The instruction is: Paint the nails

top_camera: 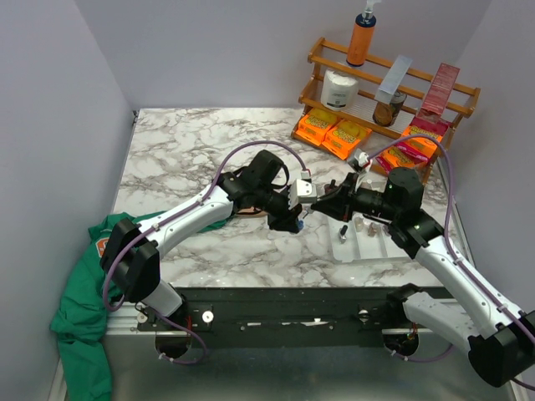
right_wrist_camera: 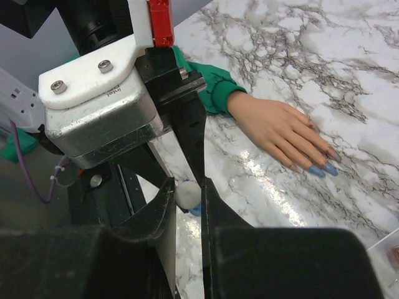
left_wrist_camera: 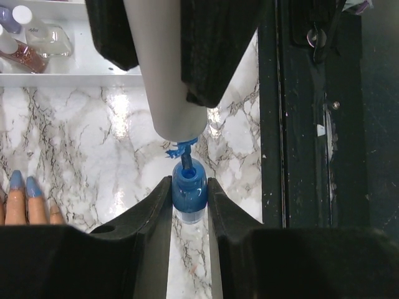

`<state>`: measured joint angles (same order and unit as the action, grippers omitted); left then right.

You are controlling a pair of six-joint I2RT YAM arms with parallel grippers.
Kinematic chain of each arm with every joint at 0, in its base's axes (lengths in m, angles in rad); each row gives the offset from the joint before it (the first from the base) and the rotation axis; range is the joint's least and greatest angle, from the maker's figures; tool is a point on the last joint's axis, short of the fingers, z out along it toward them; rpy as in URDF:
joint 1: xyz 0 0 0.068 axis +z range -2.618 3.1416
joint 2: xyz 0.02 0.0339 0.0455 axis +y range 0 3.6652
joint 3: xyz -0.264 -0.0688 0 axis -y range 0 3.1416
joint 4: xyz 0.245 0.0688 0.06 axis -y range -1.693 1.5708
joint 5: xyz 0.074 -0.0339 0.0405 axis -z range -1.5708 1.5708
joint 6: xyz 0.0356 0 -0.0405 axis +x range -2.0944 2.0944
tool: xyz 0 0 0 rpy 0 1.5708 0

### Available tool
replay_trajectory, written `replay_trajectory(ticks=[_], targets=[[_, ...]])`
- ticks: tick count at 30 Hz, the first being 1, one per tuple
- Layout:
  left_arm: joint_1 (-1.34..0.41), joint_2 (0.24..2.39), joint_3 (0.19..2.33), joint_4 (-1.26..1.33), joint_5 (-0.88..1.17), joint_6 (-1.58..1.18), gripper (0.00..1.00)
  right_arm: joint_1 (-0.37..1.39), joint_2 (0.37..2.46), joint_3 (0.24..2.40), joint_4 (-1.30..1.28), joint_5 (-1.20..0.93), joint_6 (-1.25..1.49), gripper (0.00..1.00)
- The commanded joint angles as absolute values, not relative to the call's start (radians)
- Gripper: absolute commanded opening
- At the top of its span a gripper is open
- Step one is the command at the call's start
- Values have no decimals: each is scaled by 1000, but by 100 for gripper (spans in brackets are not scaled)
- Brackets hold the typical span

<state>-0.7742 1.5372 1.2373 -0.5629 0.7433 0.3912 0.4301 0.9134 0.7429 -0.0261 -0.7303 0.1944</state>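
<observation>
My left gripper (left_wrist_camera: 189, 182) is shut on a small blue nail-polish bottle (left_wrist_camera: 189, 194) held up above the marble. My right gripper (right_wrist_camera: 187, 184) is shut on the bottle's white cap (right_wrist_camera: 186, 194), and the cap's brush (left_wrist_camera: 185, 156) dips into the bottle's open neck. The two grippers meet at the table's middle, left (top_camera: 289, 220) and right (top_camera: 318, 200). The peach fake hand (right_wrist_camera: 277, 128) with a green sleeve (right_wrist_camera: 212, 87) lies flat just beyond. Two of the nails (right_wrist_camera: 317, 169) are blue, also seen in the left wrist view (left_wrist_camera: 32, 187); the others look pale.
A white tray (top_camera: 365, 247) holding small polish bottles (left_wrist_camera: 25, 53) sits right of the grippers. A wooden rack (top_camera: 389, 92) with snack packs and jars stands at the back right. Green cloth (top_camera: 84, 292) hangs over the table's left front edge.
</observation>
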Motion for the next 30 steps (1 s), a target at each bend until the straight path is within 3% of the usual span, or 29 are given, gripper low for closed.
replay_trajectory(ticks=[1,30], targets=[[-773,1526,1276,-549,779,376,0,437,917,733,-51,-749,169,1],[-772,1542,1310,-509,762,316,0,477,960,658,72,-640,216,1]])
